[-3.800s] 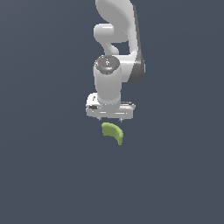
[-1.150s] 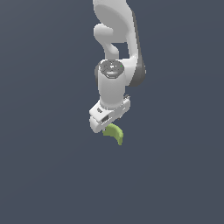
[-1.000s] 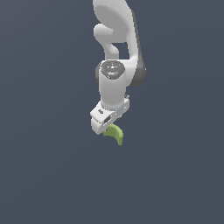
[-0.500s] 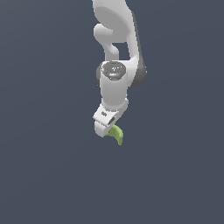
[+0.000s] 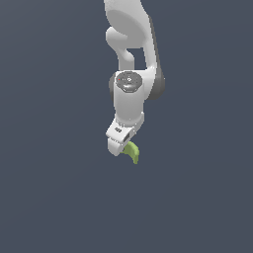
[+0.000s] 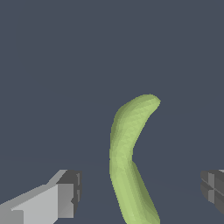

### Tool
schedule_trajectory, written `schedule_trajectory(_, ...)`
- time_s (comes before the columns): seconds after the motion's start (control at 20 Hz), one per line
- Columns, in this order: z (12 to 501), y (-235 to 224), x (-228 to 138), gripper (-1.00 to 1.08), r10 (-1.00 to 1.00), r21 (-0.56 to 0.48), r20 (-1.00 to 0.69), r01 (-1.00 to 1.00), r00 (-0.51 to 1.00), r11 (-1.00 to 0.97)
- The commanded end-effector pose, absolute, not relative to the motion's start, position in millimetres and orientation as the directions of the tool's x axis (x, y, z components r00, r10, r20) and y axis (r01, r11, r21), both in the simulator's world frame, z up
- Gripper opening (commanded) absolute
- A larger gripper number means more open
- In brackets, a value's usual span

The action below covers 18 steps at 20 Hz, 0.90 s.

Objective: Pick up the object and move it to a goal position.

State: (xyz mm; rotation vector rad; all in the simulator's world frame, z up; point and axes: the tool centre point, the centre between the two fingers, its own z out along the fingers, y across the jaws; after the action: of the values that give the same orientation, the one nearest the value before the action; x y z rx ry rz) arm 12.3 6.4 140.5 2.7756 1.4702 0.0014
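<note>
The object [image 5: 132, 151] is a small yellow-green curved wedge lying on the dark grey surface; part of it is hidden under the arm's white hand in the exterior view. In the wrist view the object [image 6: 129, 157] shows as a long bent shape lying between the two fingers. My gripper [image 6: 140, 192] stands open around it, one fingertip [image 6: 70, 192] on one side and the other fingertip [image 6: 212, 188] far on the other side, both apart from the object. In the exterior view the gripper [image 5: 120, 146] hangs low, just over the object.
Plain dark grey floor [image 5: 59, 197] stretches all around. The white arm [image 5: 131, 59] rises straight above the hand.
The hand has turned about its vertical axis and come down closer over the object. The object has stayed where it lay.
</note>
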Motion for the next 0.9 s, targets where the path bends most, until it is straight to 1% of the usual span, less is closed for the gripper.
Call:
schedule_trajectory(0.0, 131.5, 6.3, 11.7, 1.0, 0.828, 0.0, 0.0, 0.828, 0.561, -0.561)
schedule_trajectory(0.3, 102.1, 6.5, 10.8, 1.0, 0.829, 0.0, 0.0, 0.829, 0.559, -0.559)
schedule_trajectory(0.55, 95.7, 6.6, 12.1, 1.0, 0.83, 0.0, 0.0, 0.83, 0.558, -0.558)
schedule_trajectory(0.6, 95.7, 6.6, 12.1, -1.0, 0.83, 0.0, 0.0, 0.83, 0.558, -0.558)
schedule_trajectory(0.85, 95.7, 6.6, 12.1, -1.0, 0.83, 0.0, 0.0, 0.83, 0.558, -0.558)
